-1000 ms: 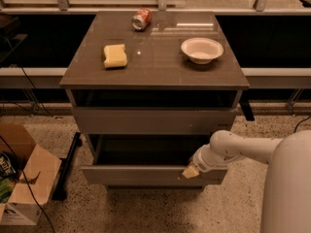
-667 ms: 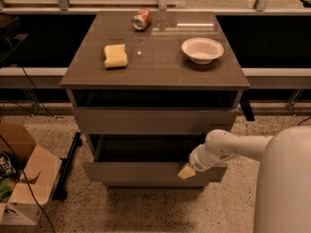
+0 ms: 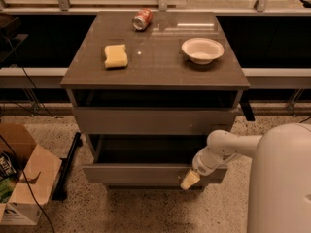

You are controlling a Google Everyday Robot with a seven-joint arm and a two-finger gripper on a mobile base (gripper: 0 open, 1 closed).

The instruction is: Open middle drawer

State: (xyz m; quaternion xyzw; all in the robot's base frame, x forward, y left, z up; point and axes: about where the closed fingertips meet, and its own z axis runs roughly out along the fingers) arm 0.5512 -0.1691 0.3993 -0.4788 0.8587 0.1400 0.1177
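Our gripper (image 3: 190,179) meets the middle drawer (image 3: 141,174), partly out of the cabinet (image 3: 155,69), at the cabinet's lower right; we cannot tell its grasp, and off-centre pulling could jam the drawer.

One high camera looks down at the cabinet (image 3: 155,67) front, claw (image 3: 190,180) lower right.

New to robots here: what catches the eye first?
The white robot arm at lower right stands out, its gripper at the right front of the pulled-out middle drawer. On the grey cabinet top above sit a yellow sponge, a white bowl and a red can on its side.
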